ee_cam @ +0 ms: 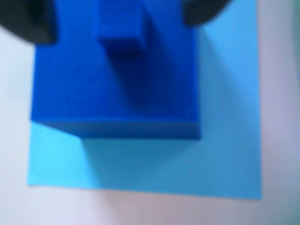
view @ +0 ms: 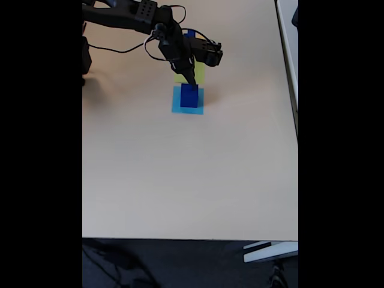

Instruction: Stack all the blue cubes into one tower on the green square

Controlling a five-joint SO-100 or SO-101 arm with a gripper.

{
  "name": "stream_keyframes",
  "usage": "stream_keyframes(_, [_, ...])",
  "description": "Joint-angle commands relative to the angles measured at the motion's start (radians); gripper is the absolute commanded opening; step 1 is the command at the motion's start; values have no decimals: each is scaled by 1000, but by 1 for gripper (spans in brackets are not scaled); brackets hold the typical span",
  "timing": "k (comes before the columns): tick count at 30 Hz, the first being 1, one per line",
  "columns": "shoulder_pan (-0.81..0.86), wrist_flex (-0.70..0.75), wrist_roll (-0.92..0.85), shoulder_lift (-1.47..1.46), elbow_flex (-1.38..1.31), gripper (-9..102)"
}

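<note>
Blue is everywhere in the wrist view: a big solid dark-blue cube [ee_cam: 117,79] sits on a flat light-blue paper square [ee_cam: 225,140], with a smaller dark-blue cube [ee_cam: 121,26] on top. The black gripper [ee_cam: 117,14] hangs right over it, can't tell if it's gripping. The lime-green paper square [view: 198,73] lies just behind in the fixed view.

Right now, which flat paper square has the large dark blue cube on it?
The light-blue paper square, holding the large dark blue cube; the yellow-green square behind lies under the arm.
</note>
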Motion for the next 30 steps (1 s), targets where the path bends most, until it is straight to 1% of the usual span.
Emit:
stream_keyframes(1, [8,-18,-9,83,3,12])
stream_keyframes(30, [28,-95,-51,54,80,10])
